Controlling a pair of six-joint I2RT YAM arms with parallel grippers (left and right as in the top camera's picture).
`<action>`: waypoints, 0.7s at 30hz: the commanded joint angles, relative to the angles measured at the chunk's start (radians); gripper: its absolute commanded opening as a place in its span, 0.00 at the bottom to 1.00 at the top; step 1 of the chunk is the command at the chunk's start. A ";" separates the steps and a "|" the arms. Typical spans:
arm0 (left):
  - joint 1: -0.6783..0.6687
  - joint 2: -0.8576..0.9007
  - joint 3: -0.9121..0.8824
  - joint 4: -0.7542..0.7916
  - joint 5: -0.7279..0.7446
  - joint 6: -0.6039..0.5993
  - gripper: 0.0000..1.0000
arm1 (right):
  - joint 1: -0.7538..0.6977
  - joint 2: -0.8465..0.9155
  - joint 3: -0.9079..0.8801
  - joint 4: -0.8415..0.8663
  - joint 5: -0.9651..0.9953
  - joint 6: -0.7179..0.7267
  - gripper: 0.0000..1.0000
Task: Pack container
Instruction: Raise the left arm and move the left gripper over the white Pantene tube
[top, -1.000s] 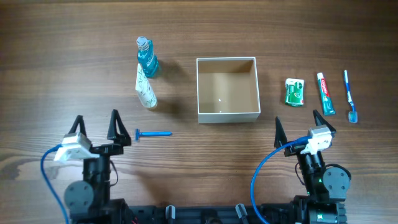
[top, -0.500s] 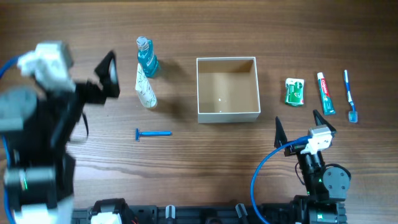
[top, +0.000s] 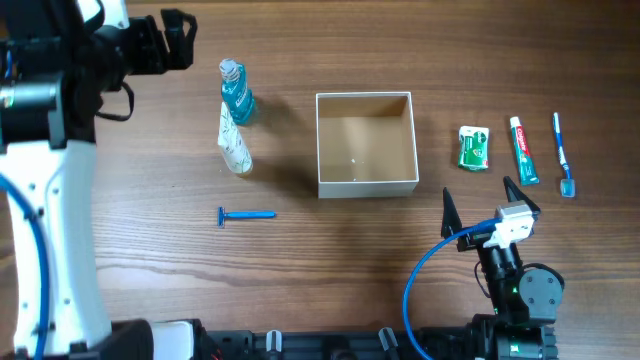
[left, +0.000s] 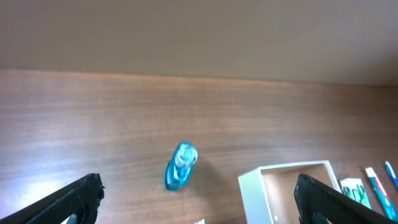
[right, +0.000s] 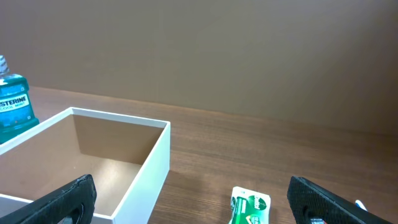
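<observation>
Two arms stand at this wooden desk (top: 330, 270), and neither holds anything. The left gripper (left: 198, 180) hangs high over the far left of the desk, its fingers (left: 74, 196) spread wide with only air between them. Its own camera looks down on the blue mouthwash bottle (top: 237, 95) and one corner of the container (top: 367, 186). The right gripper (top: 477, 192) sits low near the front edge on the right, its fingers just as wide apart and empty.

The container rests in the middle of the desk, open side up, its tan inside bare. To its left the mouthwash bottle stands upright, with a white tube (top: 236, 148) just beside it on the near side. A blue razor (top: 246, 215) lies closer to the front, apart from both. To the right of the container, a green soap pack (top: 474, 147), a toothpaste tube (top: 523, 150) and a blue toothbrush (top: 563, 153) lie in a row, none touching its neighbour.
</observation>
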 joint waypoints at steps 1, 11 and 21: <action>0.006 0.029 0.029 -0.055 0.038 0.016 1.00 | -0.002 -0.005 -0.001 0.003 0.012 0.007 1.00; -0.105 0.114 0.030 -0.192 -0.039 -0.011 1.00 | -0.002 -0.005 -0.001 0.003 0.012 0.007 1.00; -0.184 0.119 0.026 -0.221 -0.064 -0.037 1.00 | -0.002 -0.005 -0.001 0.003 0.012 0.008 1.00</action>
